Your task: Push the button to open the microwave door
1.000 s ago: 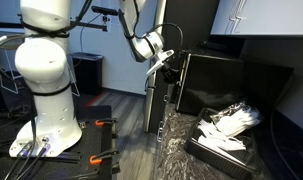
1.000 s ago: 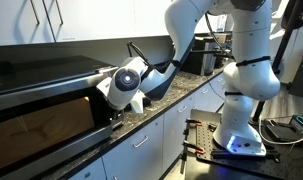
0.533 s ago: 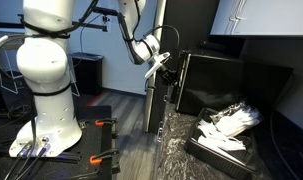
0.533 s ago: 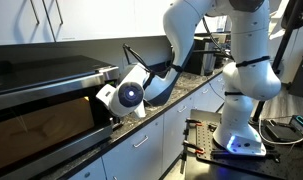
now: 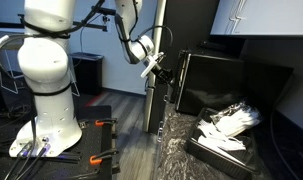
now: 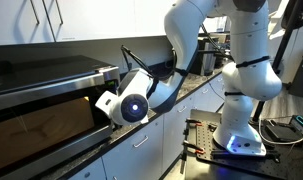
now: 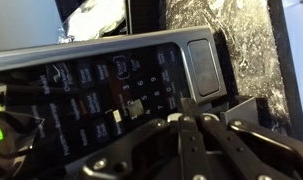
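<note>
The black microwave [image 5: 231, 85] stands on a dark speckled counter and shows in both exterior views [image 6: 41, 105]. In the wrist view its control panel [image 7: 101, 85] fills the frame, with the large rectangular door button [image 7: 201, 66] at the panel's right end. My gripper [image 7: 187, 108] is shut and empty. Its joined fingertips sit just below the button, a short gap off the panel. In the exterior views the gripper [image 5: 161, 68] hovers in front of the microwave's panel end [image 6: 113, 112]. I cannot tell whether the door is ajar.
A black tray with white crumpled material [image 5: 226, 132] lies on the counter [image 5: 181, 150] beside the microwave. The arm's white base [image 5: 46, 100] stands on a black mounting plate with tools around it. White cabinet fronts [image 6: 161, 140] run below the counter.
The gripper has drawn back from the microwave's panel, moving away by a small distance. The fingers stayed shut.
</note>
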`<move>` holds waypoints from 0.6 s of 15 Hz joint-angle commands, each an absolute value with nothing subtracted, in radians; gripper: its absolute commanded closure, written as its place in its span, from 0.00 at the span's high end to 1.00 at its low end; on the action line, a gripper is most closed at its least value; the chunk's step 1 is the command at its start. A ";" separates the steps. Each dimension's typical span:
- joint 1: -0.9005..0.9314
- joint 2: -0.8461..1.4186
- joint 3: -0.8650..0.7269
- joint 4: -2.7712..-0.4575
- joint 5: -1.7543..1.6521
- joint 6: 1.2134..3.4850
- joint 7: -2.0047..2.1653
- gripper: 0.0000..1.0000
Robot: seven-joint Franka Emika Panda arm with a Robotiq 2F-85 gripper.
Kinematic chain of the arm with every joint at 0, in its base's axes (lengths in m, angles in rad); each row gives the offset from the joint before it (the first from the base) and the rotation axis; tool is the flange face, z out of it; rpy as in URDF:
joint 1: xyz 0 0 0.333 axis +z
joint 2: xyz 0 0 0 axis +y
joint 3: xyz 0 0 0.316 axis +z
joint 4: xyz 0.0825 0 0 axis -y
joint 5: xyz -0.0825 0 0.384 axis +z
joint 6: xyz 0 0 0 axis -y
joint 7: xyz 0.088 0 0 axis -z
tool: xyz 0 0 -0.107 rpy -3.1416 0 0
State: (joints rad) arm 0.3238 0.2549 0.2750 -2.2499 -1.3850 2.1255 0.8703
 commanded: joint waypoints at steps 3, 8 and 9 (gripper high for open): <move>0.354 0.243 0.307 -2.260 -1.386 2.032 0.841 0.00; 0.344 0.256 0.308 -2.251 -1.374 2.020 0.850 0.01; 0.341 0.256 0.306 -2.251 -1.368 2.020 0.850 0.01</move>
